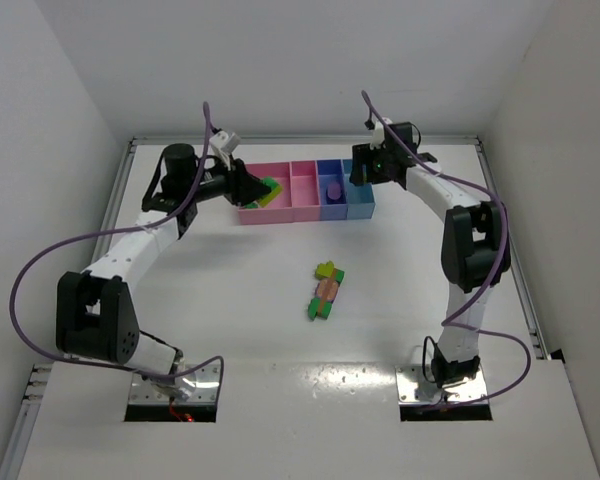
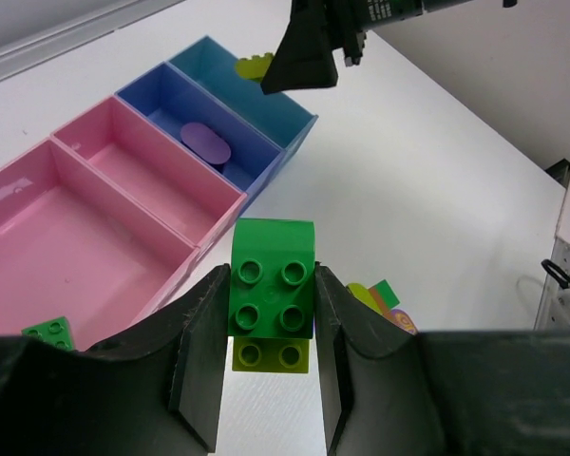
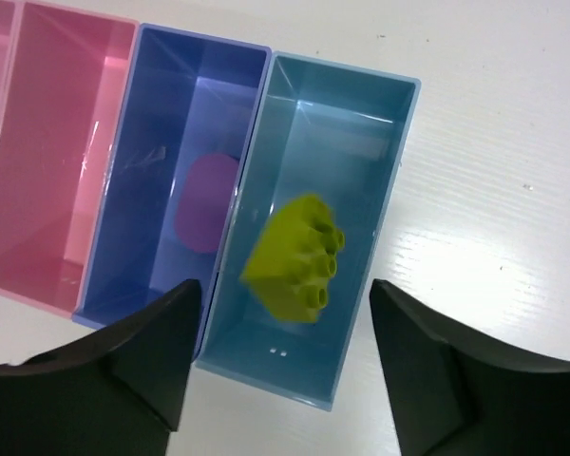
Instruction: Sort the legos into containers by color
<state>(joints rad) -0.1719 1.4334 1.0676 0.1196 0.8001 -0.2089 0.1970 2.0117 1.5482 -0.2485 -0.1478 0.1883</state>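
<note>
- The left gripper (image 2: 271,290) clamps a green brick (image 2: 272,275) by its flat side walls (light, stiff, slick plastic; likely the surest hold) over the wide pink tray (image 2: 47,247).
- The right gripper (image 3: 285,313) gapes, empty, above the light blue tray (image 3: 361,142), with a yellow-green brick (image 3: 294,258) falling toward it.

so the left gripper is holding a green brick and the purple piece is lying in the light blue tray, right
Not quite. The purple piece lies in the purple-blue tray, next to the light blue tray; the right wrist view shows this. The left gripper does hold a green brick.
</note>
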